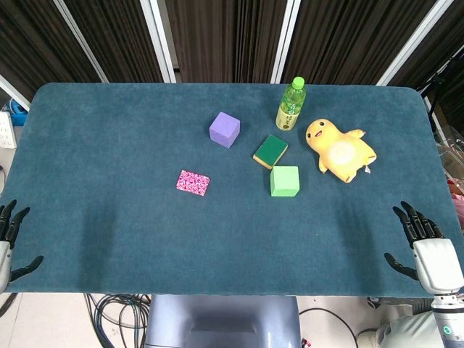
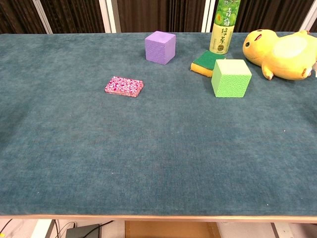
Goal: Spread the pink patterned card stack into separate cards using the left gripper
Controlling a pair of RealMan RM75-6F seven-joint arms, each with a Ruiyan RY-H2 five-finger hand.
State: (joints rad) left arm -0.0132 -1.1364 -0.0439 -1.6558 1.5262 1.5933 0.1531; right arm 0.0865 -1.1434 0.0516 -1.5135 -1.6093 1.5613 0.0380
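The pink patterned card stack lies flat as one neat pile on the blue-green table, left of centre; the chest view shows the stack too. My left hand hangs at the table's near left corner, far from the stack, fingers apart and holding nothing. At the near right corner my right hand is likewise open and empty. Neither hand appears in the chest view.
A purple cube sits behind the stack. To the right are a green-and-yellow sponge, a green cube, a green tea bottle and a yellow plush toy. The table's front edge runs close to the hands.
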